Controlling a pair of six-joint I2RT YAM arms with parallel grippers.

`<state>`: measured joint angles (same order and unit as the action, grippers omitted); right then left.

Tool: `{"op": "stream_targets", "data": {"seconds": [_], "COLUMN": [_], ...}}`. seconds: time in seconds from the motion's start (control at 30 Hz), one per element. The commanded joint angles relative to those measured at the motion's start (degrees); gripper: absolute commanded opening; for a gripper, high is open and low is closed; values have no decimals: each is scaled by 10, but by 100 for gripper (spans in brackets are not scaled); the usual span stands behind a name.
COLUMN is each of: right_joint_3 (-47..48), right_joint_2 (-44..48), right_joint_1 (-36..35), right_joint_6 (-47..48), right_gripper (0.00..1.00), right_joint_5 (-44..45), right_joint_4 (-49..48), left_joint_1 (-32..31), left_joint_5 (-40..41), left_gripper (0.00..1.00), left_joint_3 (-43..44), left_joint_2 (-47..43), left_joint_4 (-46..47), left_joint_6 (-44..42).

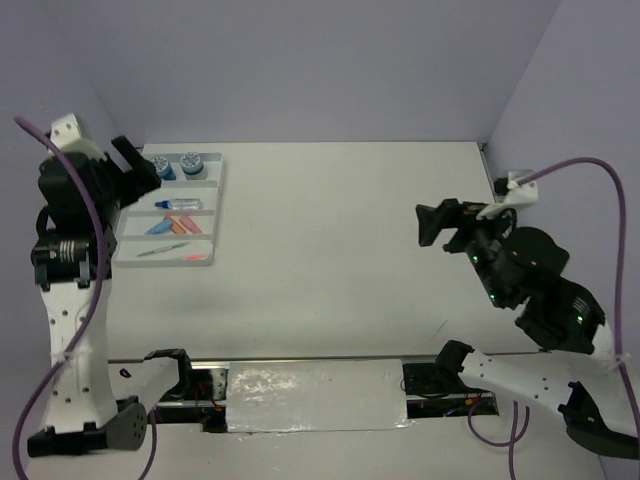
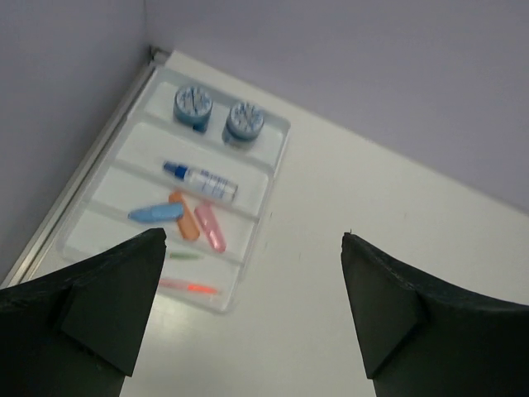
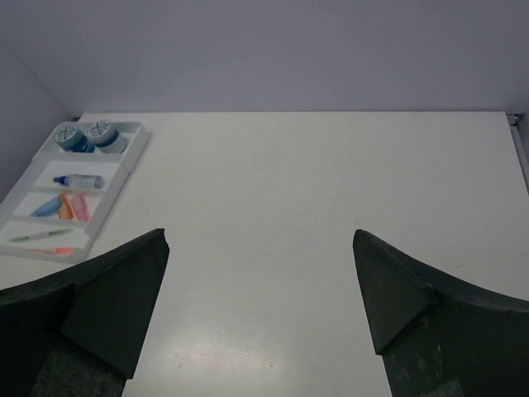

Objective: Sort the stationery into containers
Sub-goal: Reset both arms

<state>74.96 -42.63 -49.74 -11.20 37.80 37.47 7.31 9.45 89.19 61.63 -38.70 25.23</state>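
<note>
From above, finds a white rectangular plastic tray (image 1: 219, 190) of four long parallel compartments lying at the far left of the pale matte worktop (image 1: 330, 240), with the left pincer (image 1: 135, 162) raised just beside its left edge and the right pincer (image 1: 428, 226) well apart at the right over bare surface. Reads as the closing step, with no loose stationery seen outside the tray; probably calls next for no more than a check of each compartment and a pull-back of both arms. From the left wrist, shows that pincer spread wide and pinching nothing, its dark blunt fingers (image 2: 107, 314) framing the tray below. Sorted by row: in the farthest, a round blue-and-white tape roll (image 2: 193, 102) beside a second tape roll (image 2: 245, 119), both squat with spoked tops; next, a small clear bottle with blue cap (image 2: 202, 179) lying on its side, smooth and cylindrical, likely to roll if nudged; third, a light blue piece (image 2: 155, 213), an orange piece (image 2: 185, 218) and a pink piece (image 2: 210, 228), smooth capsule shapes touching or nearly so; nearest, a thin green pen (image 2: 183, 255) beside a thin orange-red stick (image 2: 190, 288). Glossy moulded walls with rounded rims. From the right wrist, shows the right pincer likewise spread and empty, with the tray far off to the left.
</note>
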Motion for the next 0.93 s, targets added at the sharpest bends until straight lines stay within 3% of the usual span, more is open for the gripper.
{"op": "stream_targets", "data": {"seconds": [0.0,0.13,0.5,0.9], "right_joint_3": [5,-7,-33,-53], "right_joint_2": [50,101,184,203], "right_joint_1": [-5,-5,-5,-5], "right_joint_6": [-34,-43,-79,-77], "right_gripper": [100,100,100,100], "right_joint_5": [65,66,56,70], "right_joint_4": [90,126,199,200], "left_joint_1": [-2,-26,-31,-63], "left_joint_5": [-58,-30,-80,-5], "left_gripper": [99,99,99,99], "left_joint_3": [-104,-159,-271,-297], "left_joint_2": [-54,-151,-419,-446], "left_joint_4": [-27,-58,-121,-133], "left_joint_6": [-57,-75,-48,-39]}}
